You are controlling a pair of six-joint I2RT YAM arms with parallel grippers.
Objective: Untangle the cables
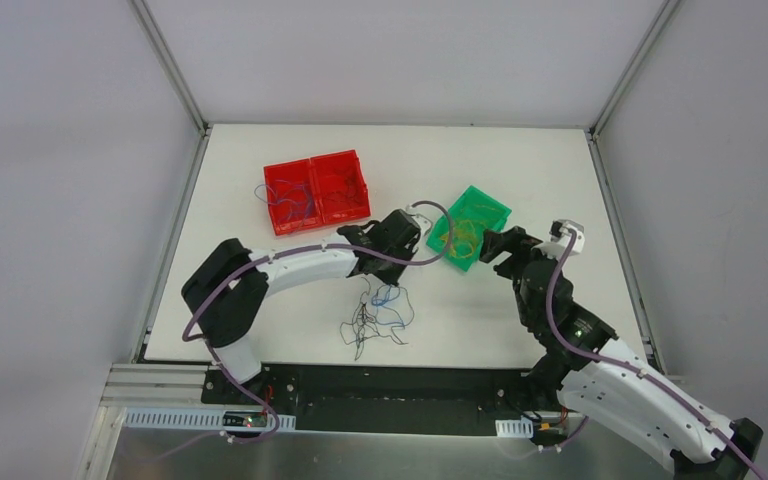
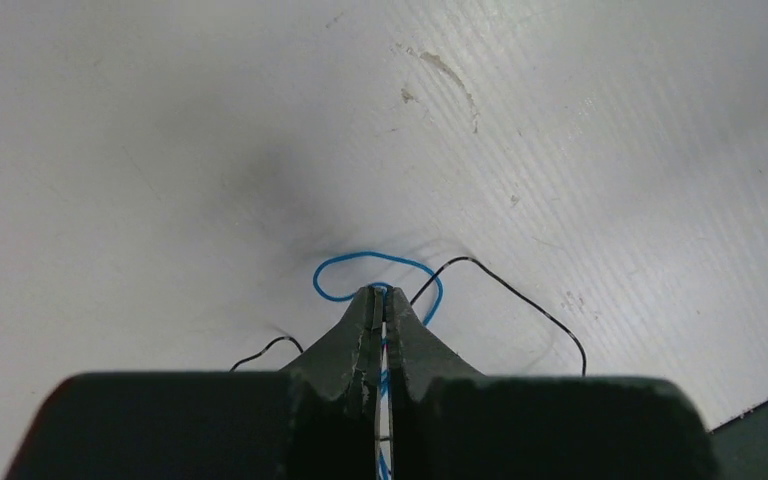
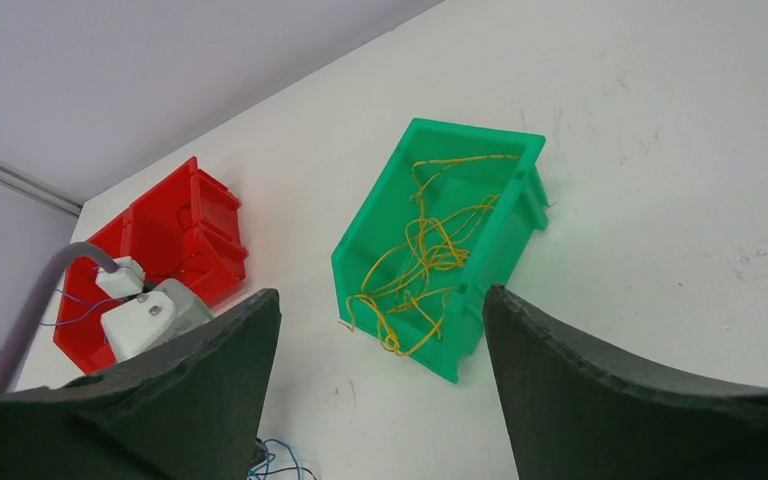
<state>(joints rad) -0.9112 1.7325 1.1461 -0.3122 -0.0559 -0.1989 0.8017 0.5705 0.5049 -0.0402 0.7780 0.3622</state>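
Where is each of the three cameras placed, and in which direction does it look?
Top external: above, behind the arms, looking down on the table; left arm and right arm show.
Left wrist: looks down past the left claw, shut on a blue cable.
Right wrist: looks through the open right claw at the green bin and red bins.
Shared: top and right wrist both show the bins.

Twin bins (image 1: 312, 190) are set far left on the bench (image 1: 520, 160), a single bin (image 1: 492, 200) to their right; loose cables (image 1: 375, 318) are spread nearer, before both.
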